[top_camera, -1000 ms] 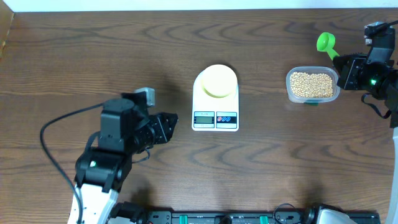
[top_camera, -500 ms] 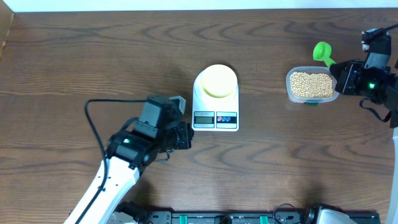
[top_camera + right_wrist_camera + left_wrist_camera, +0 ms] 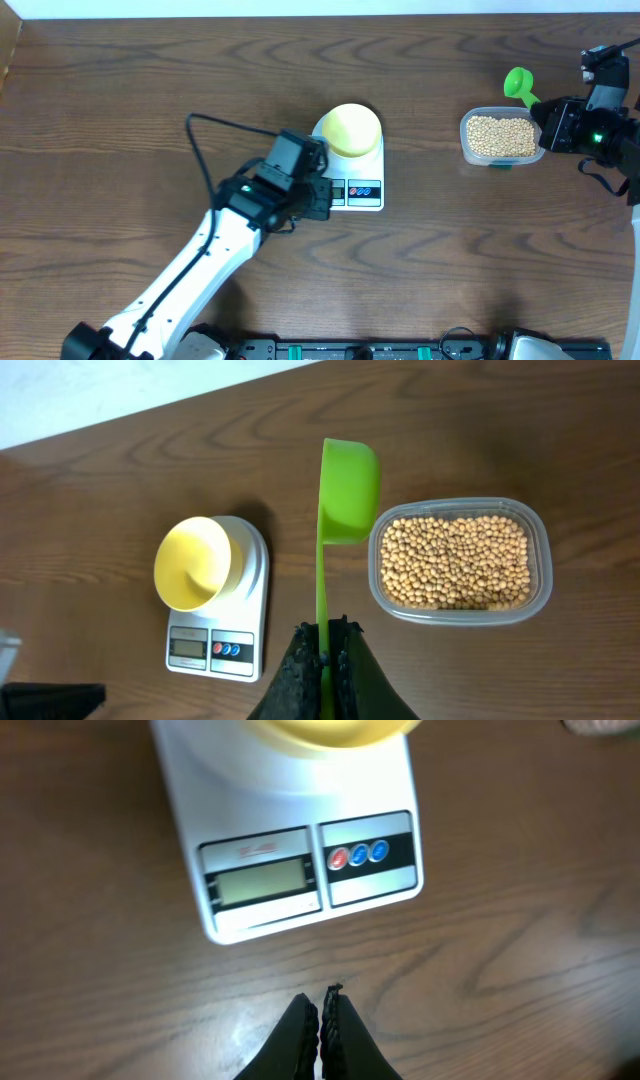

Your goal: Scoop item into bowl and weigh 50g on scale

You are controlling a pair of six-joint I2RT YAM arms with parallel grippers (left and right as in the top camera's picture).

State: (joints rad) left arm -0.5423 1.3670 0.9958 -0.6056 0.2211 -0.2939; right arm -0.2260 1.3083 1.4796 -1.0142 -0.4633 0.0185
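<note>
one scale [image 3: 366, 172]; one bowl [image 3: 352, 128]; one scoop [image 3: 348, 485]

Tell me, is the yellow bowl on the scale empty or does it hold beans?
Empty. In the right wrist view the bowl on the scale shows only a bare yellow inside; the beans lie in the clear tub.
</note>
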